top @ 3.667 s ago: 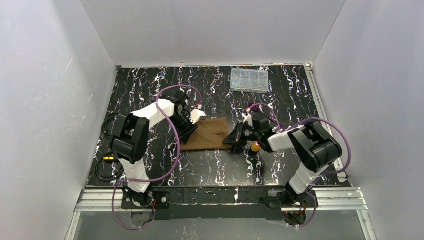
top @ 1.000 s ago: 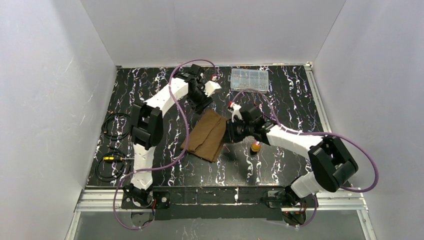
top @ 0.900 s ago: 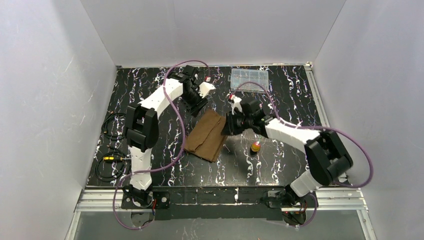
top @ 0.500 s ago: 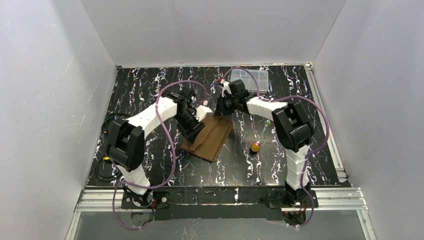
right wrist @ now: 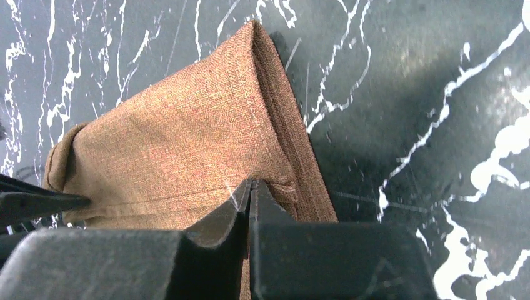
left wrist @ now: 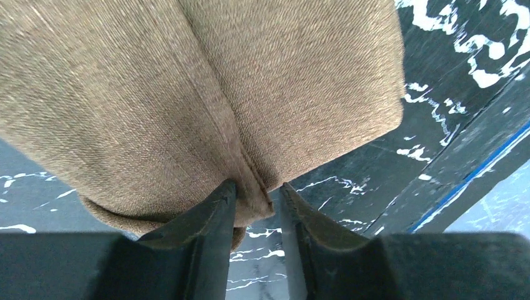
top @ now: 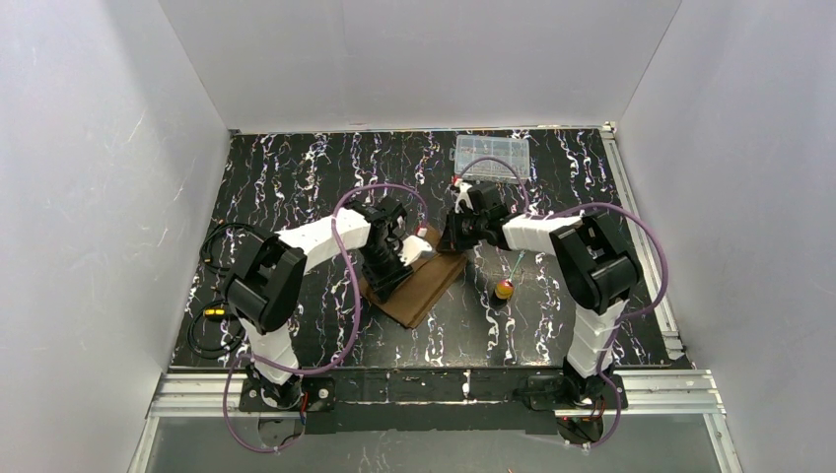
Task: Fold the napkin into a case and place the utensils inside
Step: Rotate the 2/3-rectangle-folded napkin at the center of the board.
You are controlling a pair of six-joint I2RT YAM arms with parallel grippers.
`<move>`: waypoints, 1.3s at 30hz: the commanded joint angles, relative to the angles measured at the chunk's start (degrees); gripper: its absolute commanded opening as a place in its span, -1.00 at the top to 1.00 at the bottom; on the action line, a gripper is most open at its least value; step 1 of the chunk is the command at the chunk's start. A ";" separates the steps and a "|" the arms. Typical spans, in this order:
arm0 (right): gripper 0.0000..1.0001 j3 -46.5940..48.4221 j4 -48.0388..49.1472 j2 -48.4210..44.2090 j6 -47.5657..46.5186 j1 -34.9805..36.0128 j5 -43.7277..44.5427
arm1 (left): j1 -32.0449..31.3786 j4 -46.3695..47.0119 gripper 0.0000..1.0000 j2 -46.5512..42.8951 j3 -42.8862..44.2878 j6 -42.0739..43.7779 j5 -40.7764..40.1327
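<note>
Three plain white walls close the scene in: a back wall [top: 414, 59], a left wall [top: 89, 197] and a right wall [top: 749, 197], all matte and bare, meeting in straight corners. Between them lies the tabletop [top: 296, 177], glossy black with irregular white marble veining. A silver metal rail [top: 434, 391] runs along its near edge, and another [top: 643, 236] follows its right side. Below the near rail sits a pale grey-green strip [top: 434, 448]; what it is cannot be told. The light is even and diffuse, leaving soft shadows and dull sheen on the black surface.
</note>
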 commanded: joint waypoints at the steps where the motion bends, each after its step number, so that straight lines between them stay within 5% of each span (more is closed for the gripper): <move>1: 0.82 -5.27 0.02 -3.46 2.37 -0.46 3.77 | -0.61 0.28 0.51 -0.36 -3.38 2.92 -2.67; 8: 0.84 -15.47 2.69 -11.91 7.88 -0.37 5.85 | -0.90 4.11 0.94 -1.03 -8.39 8.19 -11.26; 13: 0.84 -21.50 4.46 -18.19 11.86 1.95 4.22 | -0.90 8.86 0.98 -1.96 -12.34 14.66 -17.71; 19: 0.79 -16.79 -2.26 -24.37 10.82 2.94 0.48 | -0.90 17.82 1.00 -2.43 -16.79 23.99 -26.76; 23: 0.76 -13.45 -3.19 -24.55 10.38 4.36 -0.86 | -0.90 11.62 0.74 -3.70 -10.90 19.82 -21.90; 27: 0.77 -12.94 -1.59 -22.11 10.67 8.76 1.44 | -0.90 -0.39 0.45 -7.58 -1.99 13.12 -7.54; 32: 0.79 -13.02 3.10 -18.88 11.63 15.08 5.70 | 0.78 -8.62 0.33 -14.10 1.17 8.77 1.57; 35: 0.82 -13.03 5.24 -16.62 12.06 17.32 7.00 | 2.93 -8.42 0.31 -15.11 0.99 7.24 2.18; 39: 0.85 -12.92 7.33 -14.52 12.42 18.91 8.83 | 4.74 2.14 0.42 -13.71 -4.06 1.71 -9.55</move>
